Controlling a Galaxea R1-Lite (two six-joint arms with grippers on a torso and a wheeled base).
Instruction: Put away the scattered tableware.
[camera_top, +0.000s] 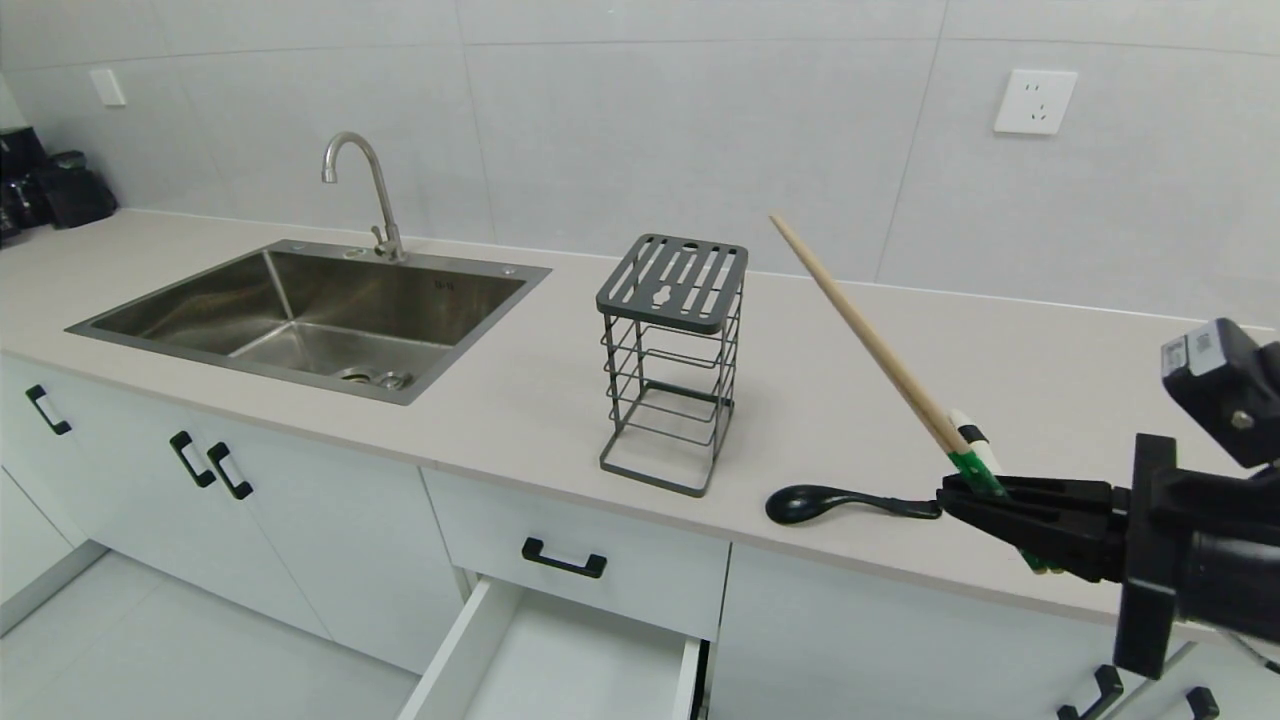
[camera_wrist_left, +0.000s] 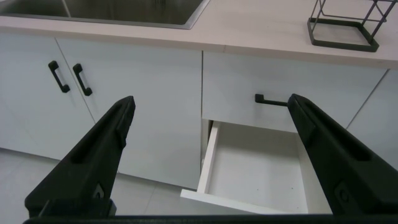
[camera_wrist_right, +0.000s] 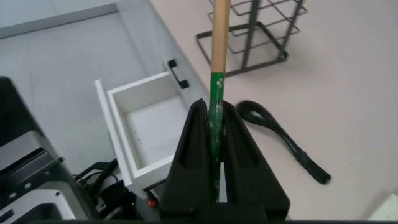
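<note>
- The wooden stick has its long axis on a steep slant. Its green end is low in the right gripper, and its bare tip points up and back, ending in the air just right of the wire rack's slotted top.
- The right gripper's fingers are clamped together on that green end, right of the rack over the counter's front edge, with the arm level.
- The left gripper is held with its fingers wide apart, low in front of the cabinets, facing the open drawer below the rack.
- A black spoon lies flat on the countertop right of the rack's base. Its bowl is toward the rack and its handle runs to the right gripper's tips.
- The sink and faucet sit well left of the rack.
</note>
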